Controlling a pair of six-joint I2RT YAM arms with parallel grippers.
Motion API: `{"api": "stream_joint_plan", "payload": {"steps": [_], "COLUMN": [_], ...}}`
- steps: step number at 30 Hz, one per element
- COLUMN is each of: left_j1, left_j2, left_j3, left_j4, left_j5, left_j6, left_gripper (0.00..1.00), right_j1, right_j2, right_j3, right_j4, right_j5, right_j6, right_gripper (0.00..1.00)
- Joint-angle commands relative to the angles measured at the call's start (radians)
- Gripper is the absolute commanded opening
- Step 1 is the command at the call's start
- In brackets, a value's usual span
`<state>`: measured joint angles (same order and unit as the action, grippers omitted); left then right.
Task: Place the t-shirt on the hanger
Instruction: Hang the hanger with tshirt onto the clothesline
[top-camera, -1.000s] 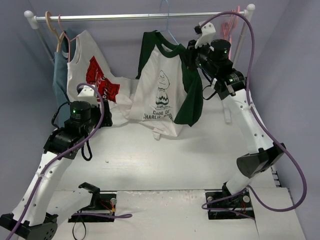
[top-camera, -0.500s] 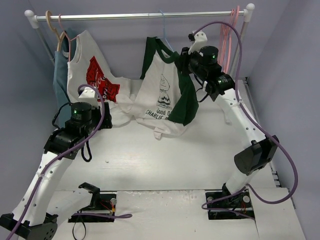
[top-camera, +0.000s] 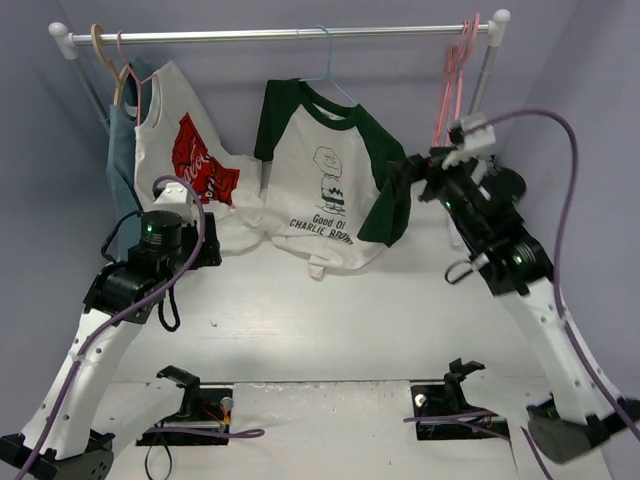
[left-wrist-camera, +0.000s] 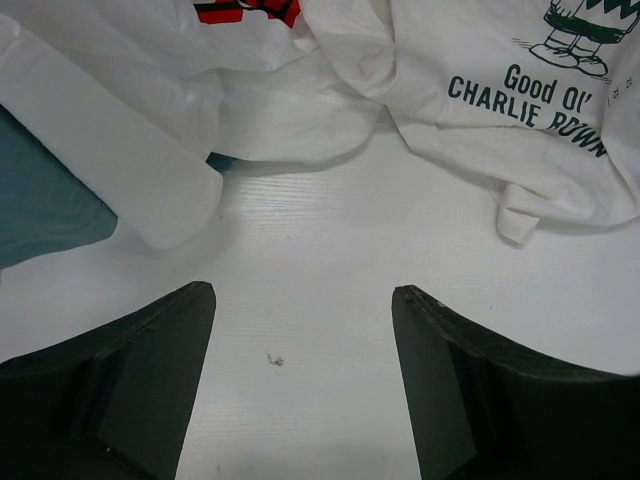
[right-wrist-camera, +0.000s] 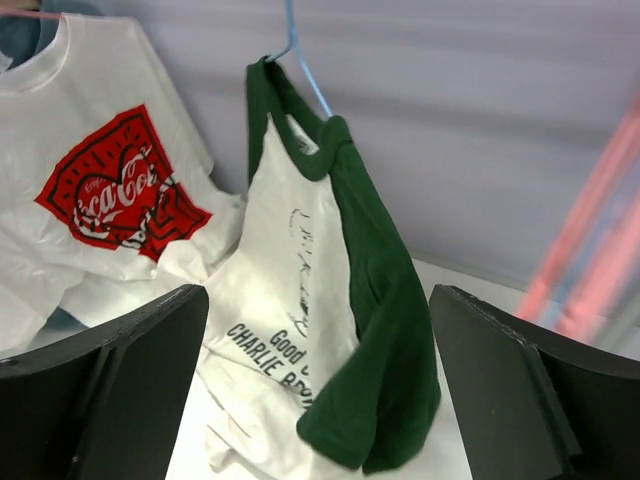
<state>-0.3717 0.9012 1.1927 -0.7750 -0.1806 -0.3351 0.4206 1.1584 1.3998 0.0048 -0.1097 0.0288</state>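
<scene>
right gripper (top-camera: 415, 178): opened, drawn back off the sleeve, shifted right and lower
t-shirt (top-camera: 325, 190): let go, turned front-on, spread wider on the hanger (top-camera: 328, 62)

Hanger (top-camera: 327, 62) hooked on rail (top-camera: 280, 33), mid-span; t-shirt (top-camera: 320, 170) on hanger, hem bunched on bench (top-camera: 330, 320). Left of t-shirt: Coca-Cola shirt (top-camera: 185, 140) on same rail, lower part on bench touching t-shirt hem. Farther left of t-shirt, behind that shirt: another garment (top-camera: 120, 150). Right of t-shirt: spare hangers (top-camera: 455, 70) at rail end. Right hand (right-wrist-camera: 318, 295) just right of t-shirt sleeve, apart. Left hand (left-wrist-camera: 303, 300) before t-shirt, leftward, over bench.
</scene>
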Motion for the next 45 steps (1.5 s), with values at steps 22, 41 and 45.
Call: {"api": "stream_joint_plan", "payload": {"steps": [22, 41, 45], "left_j1": [0.005, 0.008, 0.022], "left_j2": [-0.367, -0.392, -0.381], "left_j3": [-0.324, -0.459, -0.463], "left_j4": [0.006, 0.100, 0.108], "left_j5": [-0.143, -0.138, -0.132], "left_j6": [-0.035, -0.041, -0.033], "left_gripper": [0.72, 0.71, 0.71], "right_j1": [0.003, 0.003, 0.003], "right_j2": [-0.684, -0.720, -0.718], "right_j3": [-0.512, -0.545, -0.548], "right_j4": [-0.272, -0.229, -0.230], "right_j5": [0.261, 0.317, 0.318], "right_j6": [0.169, 0.244, 0.246], "right_gripper": [1.00, 1.00, 1.00]}}
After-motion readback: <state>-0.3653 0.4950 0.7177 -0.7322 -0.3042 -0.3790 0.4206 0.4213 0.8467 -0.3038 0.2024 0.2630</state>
